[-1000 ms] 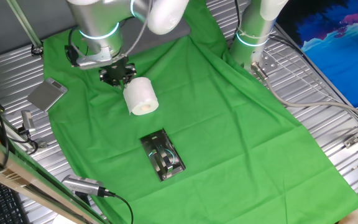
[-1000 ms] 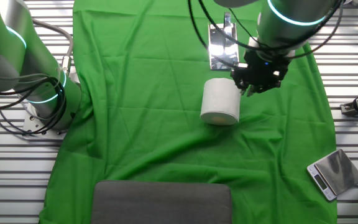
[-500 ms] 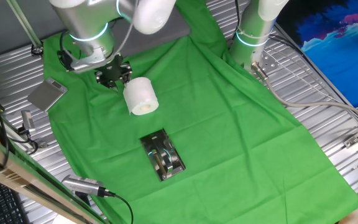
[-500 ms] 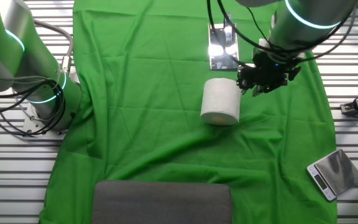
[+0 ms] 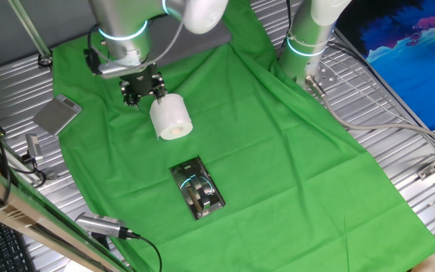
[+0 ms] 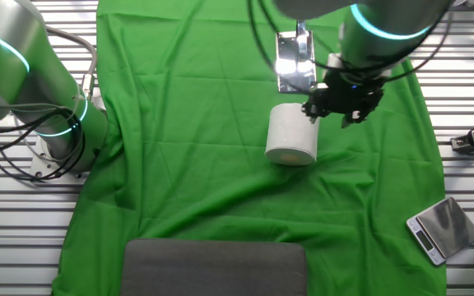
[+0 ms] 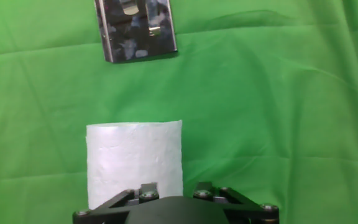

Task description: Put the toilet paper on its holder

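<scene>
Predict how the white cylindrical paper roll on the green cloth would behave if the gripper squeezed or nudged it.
The white cylindrical paper roll looks soft, so it would probably dent under a tight squeeze. It lies on its curved side, so a sideways nudge could roll it, though the wrinkled green cloth may slow it. It is likely light for its size.

Worktop (image 5: 399, 113): ribbed metal slats, bare along the edges in both fixed views.
Green cloth (image 5: 278, 151): spread wrinkled over most of the worktop — everything central lies on it.
Toilet paper (image 5: 171, 117): white roll on the cloth, lying on its curved side.
Holder (image 5: 198, 190): shiny chrome plate flat on the cloth, apart from the roll.
Grey plate (image 5: 57, 115): flat and dull, lying across the cloth's edge.
Dark grey pad (image 6: 215, 267): lies over the cloth's edge at the bottom of the other fixed view.
Second arm's base (image 5: 305, 57): stands at the cloth's far edge — cables trail beside it.
</scene>
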Tool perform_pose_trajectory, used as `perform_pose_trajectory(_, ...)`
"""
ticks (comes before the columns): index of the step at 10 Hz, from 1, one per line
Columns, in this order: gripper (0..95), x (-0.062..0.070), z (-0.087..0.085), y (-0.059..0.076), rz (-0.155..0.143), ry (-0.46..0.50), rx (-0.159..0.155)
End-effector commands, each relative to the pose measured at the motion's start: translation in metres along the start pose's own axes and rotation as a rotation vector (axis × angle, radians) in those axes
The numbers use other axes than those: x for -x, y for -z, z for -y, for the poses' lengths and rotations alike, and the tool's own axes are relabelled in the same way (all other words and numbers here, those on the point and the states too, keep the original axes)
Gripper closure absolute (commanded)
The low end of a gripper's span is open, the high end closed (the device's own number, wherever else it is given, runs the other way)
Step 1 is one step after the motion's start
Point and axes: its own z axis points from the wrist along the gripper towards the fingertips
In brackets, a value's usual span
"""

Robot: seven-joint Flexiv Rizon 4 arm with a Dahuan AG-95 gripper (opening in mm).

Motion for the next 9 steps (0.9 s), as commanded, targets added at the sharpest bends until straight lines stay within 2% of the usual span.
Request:
perform_pose_trajectory(1, 0.0, 0.000, 0.001, -0.004, -0.004, -0.004, 0.129)
perform_pose_trajectory(2, 0.0, 0.002, 0.000, -0.006, -0.004, -0.013, 0.141)
perform_pose_trajectory(4, 0.0, 0.007, -0.003, -0.017, -0.003, 0.002, 0.146)
perform_pose_trajectory(6, 0.0, 0.010, -0.014, -0.030, -0.007, 0.003, 0.148)
perform_pose_trajectory(9, 0.0, 0.011, -0.026, -0.038, -0.005, 0.005, 0.149)
